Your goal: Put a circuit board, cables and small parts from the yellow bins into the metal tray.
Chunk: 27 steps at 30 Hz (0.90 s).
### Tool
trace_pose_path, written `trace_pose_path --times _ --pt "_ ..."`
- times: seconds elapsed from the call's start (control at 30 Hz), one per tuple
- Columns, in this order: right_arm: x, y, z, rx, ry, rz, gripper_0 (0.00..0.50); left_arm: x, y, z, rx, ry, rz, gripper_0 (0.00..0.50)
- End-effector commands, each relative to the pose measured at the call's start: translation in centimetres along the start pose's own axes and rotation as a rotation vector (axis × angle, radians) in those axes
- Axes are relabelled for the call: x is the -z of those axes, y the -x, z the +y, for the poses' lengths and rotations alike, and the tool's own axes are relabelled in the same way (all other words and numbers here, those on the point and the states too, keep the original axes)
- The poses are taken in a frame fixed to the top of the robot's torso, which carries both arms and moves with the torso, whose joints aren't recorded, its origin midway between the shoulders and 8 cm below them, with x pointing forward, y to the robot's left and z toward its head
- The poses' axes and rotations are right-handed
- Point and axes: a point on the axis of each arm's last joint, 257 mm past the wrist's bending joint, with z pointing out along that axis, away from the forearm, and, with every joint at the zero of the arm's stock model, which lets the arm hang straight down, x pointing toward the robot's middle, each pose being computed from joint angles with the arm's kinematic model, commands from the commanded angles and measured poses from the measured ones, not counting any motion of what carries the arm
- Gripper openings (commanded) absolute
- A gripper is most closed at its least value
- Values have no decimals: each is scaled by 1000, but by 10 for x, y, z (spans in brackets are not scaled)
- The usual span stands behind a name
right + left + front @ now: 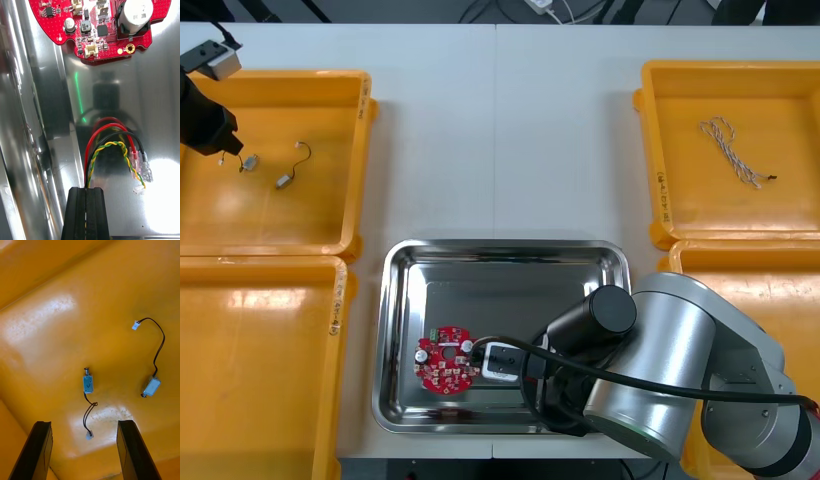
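The red, black and yellow-green cables point(112, 143) loop on the shiny metal tray point(500, 280), near the red circuit board point(445, 362). The right jaws grasp their end. The left jaws hang released above small metal parts point(88, 383) in a yellow bin point(280, 215).

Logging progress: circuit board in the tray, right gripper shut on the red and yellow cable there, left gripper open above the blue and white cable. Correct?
Not quite. The left gripper is open above two small metal parts, as the left wrist view shows; the blue and white cable lies in a right-side bin. The rest holds.
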Motion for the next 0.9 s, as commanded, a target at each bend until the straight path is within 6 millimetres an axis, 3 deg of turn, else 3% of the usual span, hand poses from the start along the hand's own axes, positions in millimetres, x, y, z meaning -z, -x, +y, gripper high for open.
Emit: trace_pose_path --times 0.03,0.07,0.17,0.2,0.43,0.73,0.9 --pt "1 14 11 -23 14 -34 28 32 29 31 1 52 -94 500" --pt "1 13 10 -21 11 -33 105 29 28 30 -1 54 -87 500" --pt "4 14 5 -16 -12 -35 432 24 27 29 4 51 -85 500" --pt "4 13 4 -17 -16 -34 486 22 27 29 6 50 -86 500" --pt "15 11 -3 -25 -30 -34 500 11 30 26 20 44 -98 500" --pt "47 -7 -12 -39 -38 20 500 -1 32 20 32 33 -105 500" --pt "71 4 -31 -56 -58 -55 500 -8 33 14 33 25 -108 500"
